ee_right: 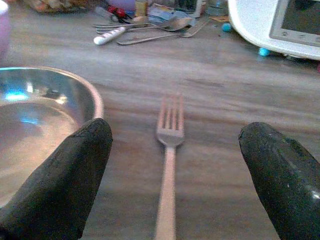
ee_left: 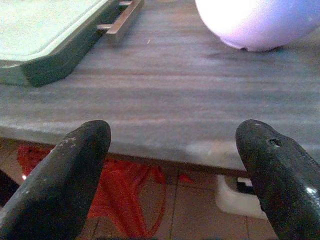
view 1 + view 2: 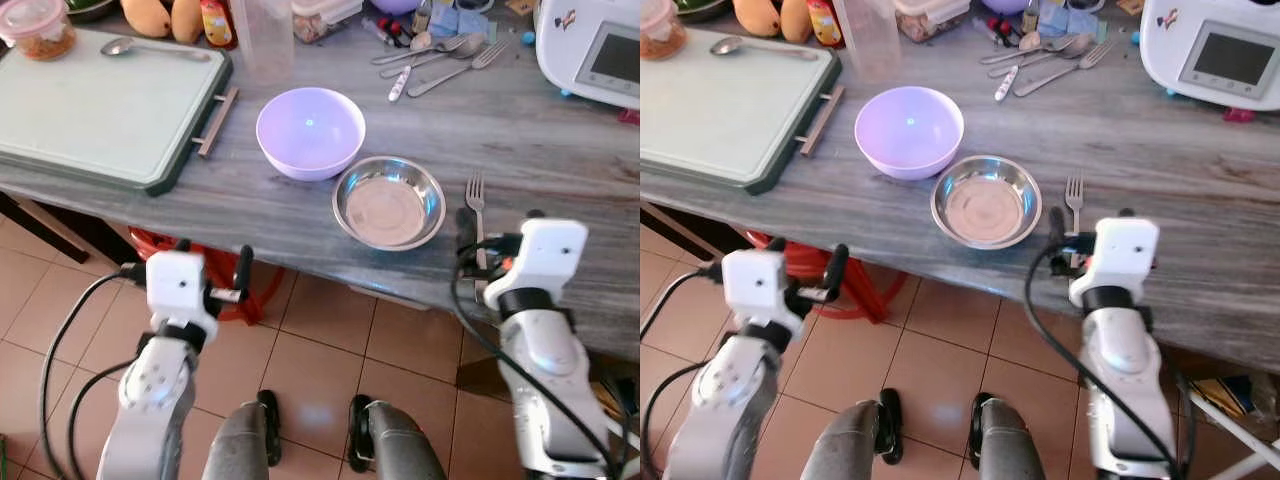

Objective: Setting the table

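Right claw [image 1: 172, 175] spread wide astride the fork [image 1: 168, 150] on the worktop [image 3: 560, 140], lower right (steel bowl [image 3: 389, 203] beside). Left claw [image 2: 175, 170] wide, empty.

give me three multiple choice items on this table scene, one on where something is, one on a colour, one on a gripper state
1. Where does the fork lie?
A. inside the steel bowl
B. on the table, right of the steel bowl
C. on the cutting board

2. What colour is the plastic bowl?
A. lilac
B. green
C. red

3. How do the right gripper's jaws stand?
A. shut on the fork
B. shut on nothing
C. open, either side of the fork

Answers:
1 B, it rests on bare tabletop beside the steel bowl.
2 A, its whole wall is pale purple.
3 C, the right wrist view shows both fingers wide apart, the fork handle between them, untouched.
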`<state>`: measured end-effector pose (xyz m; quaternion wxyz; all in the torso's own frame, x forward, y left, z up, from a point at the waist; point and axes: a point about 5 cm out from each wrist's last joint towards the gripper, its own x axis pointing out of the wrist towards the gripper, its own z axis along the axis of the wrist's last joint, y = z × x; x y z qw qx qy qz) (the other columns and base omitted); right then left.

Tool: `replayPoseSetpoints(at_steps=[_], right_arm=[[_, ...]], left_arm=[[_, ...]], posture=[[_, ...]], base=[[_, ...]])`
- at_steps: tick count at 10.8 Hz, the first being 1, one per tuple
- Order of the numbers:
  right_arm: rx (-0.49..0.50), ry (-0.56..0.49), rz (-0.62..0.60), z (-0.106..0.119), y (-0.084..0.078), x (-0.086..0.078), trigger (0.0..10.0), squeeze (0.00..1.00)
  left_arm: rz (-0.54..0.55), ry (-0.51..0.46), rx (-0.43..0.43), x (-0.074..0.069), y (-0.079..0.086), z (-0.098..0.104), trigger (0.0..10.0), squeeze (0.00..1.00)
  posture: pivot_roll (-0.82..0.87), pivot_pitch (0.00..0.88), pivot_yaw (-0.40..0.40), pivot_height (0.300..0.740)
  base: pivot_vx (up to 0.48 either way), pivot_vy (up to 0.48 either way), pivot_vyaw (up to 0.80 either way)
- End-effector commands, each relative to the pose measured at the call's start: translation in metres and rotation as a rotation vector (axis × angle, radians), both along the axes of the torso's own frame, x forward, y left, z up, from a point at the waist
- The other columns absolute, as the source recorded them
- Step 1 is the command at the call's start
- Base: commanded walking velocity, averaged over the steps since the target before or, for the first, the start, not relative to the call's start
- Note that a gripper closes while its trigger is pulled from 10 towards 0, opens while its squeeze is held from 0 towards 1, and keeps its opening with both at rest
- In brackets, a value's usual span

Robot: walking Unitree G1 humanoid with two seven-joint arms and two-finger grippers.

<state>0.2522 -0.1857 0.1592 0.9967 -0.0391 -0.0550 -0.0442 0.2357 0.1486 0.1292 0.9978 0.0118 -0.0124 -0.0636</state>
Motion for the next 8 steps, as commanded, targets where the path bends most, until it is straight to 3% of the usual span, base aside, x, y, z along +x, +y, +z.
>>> replayPoseSetpoints(at_steps=[1, 2, 6, 8], right_arm=[[-0.004, -0.015, 0.003, 0.002, 0.001, -0.001, 10.0, 0.0], [-0.02, -0.03, -0.017, 0.006, -0.002, -0.001, 10.0, 0.0], [-0.135, 0.064, -0.295, -0.008, -0.046, -0.015, 10.0, 0.0], [-0.169, 0.1, -0.382, -0.012, -0.06, -0.016, 10.0, 0.0]], left_arm=[[0.011, 0.021, 0.003, -0.001, 0.0, -0.005, 10.0, 0.0], [0.009, 0.019, 0.003, -0.001, -0.001, -0.005, 10.0, 0.0], [0.002, 0.011, -0.006, 0.001, -0.001, -0.004, 10.0, 0.0], [-0.005, 0.011, -0.006, 0.001, 0.0, -0.003, 10.0, 0.0]], posture=[[-0.05, 0.2, 0.002, 0.74], [-0.05, 0.197, 0.001, 0.74], [-0.05, 0.201, -0.003, 0.74], [-0.05, 0.215, 0.002, 0.74]], base=[[-0.266, 0.0, 0.0], [-0.24, 0.0, 0.0], [0.0, 0.0, 0.0], [0.0, 0.0, 0.0]])
